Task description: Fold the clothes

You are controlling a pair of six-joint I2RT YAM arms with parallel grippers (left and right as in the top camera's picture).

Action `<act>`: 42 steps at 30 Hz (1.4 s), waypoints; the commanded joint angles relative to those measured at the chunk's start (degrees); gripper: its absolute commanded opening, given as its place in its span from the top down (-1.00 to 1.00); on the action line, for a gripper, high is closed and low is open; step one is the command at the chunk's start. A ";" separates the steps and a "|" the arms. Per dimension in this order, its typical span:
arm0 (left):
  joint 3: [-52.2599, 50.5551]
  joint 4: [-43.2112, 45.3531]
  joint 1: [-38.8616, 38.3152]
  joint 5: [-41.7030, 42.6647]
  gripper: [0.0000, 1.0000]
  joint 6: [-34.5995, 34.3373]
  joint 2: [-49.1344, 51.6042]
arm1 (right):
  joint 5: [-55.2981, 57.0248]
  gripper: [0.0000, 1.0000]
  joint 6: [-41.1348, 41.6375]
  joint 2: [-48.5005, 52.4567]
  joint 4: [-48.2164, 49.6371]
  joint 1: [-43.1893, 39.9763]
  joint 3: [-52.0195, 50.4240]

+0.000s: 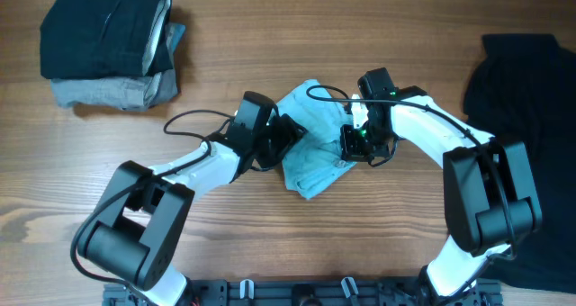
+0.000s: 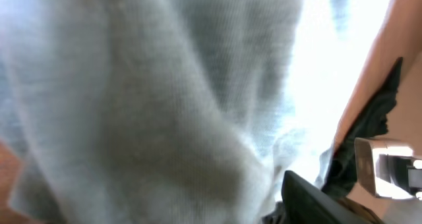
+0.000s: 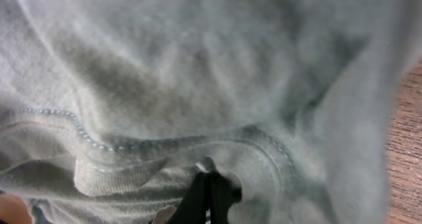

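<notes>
Two grippers meet at a crumpled light blue t-shirt (image 1: pixel 313 162) in the middle of the table (image 1: pixel 270 247). The left gripper (image 1: pixel 290 137) presses into its 9 o'clock edge. On the left wrist camera cloth smothers the lens, with one dark finger (image 2: pixel 316 197) at 5 o'clock, so I cannot tell how far it is open. The right gripper (image 3: pixel 208 194), at the shirt's 3 o'clock edge, has its fingers drawn together, seemingly pinching the stitched hem. Folded garments (image 1: pixel 108 45) lie at 10 o'clock and a black garment (image 1: pixel 517 99) at 3 o'clock.
</notes>
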 commanded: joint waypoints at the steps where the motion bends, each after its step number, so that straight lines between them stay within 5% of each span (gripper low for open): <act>1: -1.57 0.50 -0.52 -6.03 -0.63 4.24 2.78 | 0.83 0.91 0.68 0.50 -0.09 0.13 -0.26; 10: -1.57 10.34 -0.50 2.95 -0.46 4.28 10.34 | 0.83 0.91 0.70 0.50 -0.07 0.13 -0.26; 16: -1.55 11.58 -0.50 2.45 0.49 4.28 11.23 | 0.83 0.91 0.70 0.50 -0.07 0.13 -0.26; 23: -1.46 12.66 -0.35 5.64 0.92 7.96 11.13 | 0.83 0.91 -0.50 -0.44 -0.59 0.13 -0.22; 27: -0.63 11.98 0.37 9.38 0.92 13.27 10.10 | 0.87 0.91 -1.53 -3.78 -2.86 -0.11 0.81; 34: 4.98 -2.10 4.35 14.32 0.92 23.87 -0.20 | 0.85 0.85 -2.16 -16.74 -6.43 -2.71 3.13; 42: 12.35 -3.52 11.10 20.87 0.92 24.20 -7.93 | 0.85 0.81 -1.33 -22.73 -6.51 -3.37 3.10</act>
